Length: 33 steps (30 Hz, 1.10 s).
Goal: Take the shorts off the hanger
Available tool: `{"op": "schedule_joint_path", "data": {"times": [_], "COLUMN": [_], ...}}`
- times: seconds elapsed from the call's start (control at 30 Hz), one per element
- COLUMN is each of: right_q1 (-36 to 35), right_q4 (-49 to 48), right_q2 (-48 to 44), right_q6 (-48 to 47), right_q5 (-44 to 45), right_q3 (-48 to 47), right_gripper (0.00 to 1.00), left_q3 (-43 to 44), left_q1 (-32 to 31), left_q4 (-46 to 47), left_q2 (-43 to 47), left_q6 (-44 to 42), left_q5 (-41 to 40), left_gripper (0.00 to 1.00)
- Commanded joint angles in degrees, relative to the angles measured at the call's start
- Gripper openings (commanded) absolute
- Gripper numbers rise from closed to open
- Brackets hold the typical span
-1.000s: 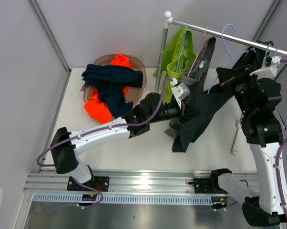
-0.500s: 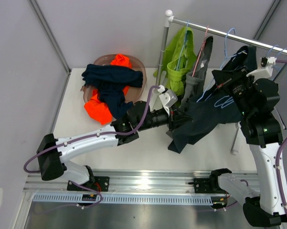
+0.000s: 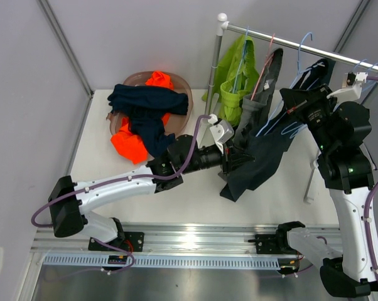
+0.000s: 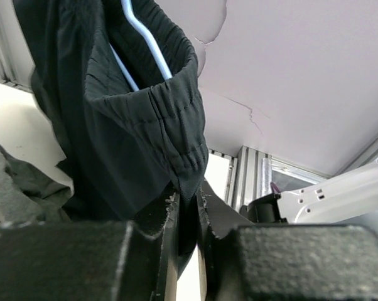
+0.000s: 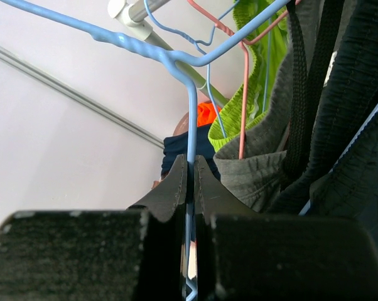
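**Dark shorts pinched at the waistband corner**

The left gripper [image 4: 188, 200] has its jaws drawn narrow, nipping the lower corner of the gathered elastic waistband of the dark navy-black shorts [image 4: 132, 125]. The cloth is matte and soft, with fine ribbing along the band. From the pinch the waistband rises up and away, and in the top view the legs hang down towards the table [image 3: 195, 200]. A pale hanger wire [image 4: 145, 37] runs inside the waistband opening, above the grip.

Just past this hand, the grey shorts [image 3: 248, 116] hang against the dark pair. Farther on, the lime green shorts [image 3: 234, 81] hang from the rail [image 3: 283, 41].

On the far side of the dark shorts, the right gripper [image 5: 190, 172] is clamped tight on the upright wire of a light blue hanger [image 5: 190, 119].

Well off to the left gripper's left, the navy shorts [image 3: 145, 106] and the bright orange shorts [image 3: 129, 143] lie heaped in a brownish bowl [image 3: 184, 88].
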<state>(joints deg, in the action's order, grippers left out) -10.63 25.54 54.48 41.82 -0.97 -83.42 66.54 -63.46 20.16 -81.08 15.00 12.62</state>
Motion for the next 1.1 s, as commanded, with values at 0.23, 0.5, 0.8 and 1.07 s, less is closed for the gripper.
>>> {"op": "schedule_joint_path", "data": {"times": [0.23,0.5,0.8,1.07], "right_q1": [0.35,0.44,0.53,0.53], "right_q4": [-6.73,-6.47,-1.99,-17.25], "right_q2": [0.28,-0.86,-5.16,-8.60], "right_q6": [-1.05,5.01,17.83,39.00], "right_q5": [0.88,-6.49,-19.32,-30.22], "right_q3": [-3.42,-4.82,-8.25,-0.64], "right_gripper": [0.00,0.00,0.00,0.00], "left_q3": [-3.97,8.85,16.86,13.63], "left_q1": [-2.72,-2.63,-2.63,-2.63], "left_q4": [3.83,-10.20,-19.19,-21.04], "left_q2": [1.54,-8.90,-16.57,-13.85], "left_q6": [0.82,0.37,0.20,0.29], "left_q5": [-0.67,-14.53,-24.49,-27.21], "left_gripper": [0.00,0.00,0.00,0.00]}}
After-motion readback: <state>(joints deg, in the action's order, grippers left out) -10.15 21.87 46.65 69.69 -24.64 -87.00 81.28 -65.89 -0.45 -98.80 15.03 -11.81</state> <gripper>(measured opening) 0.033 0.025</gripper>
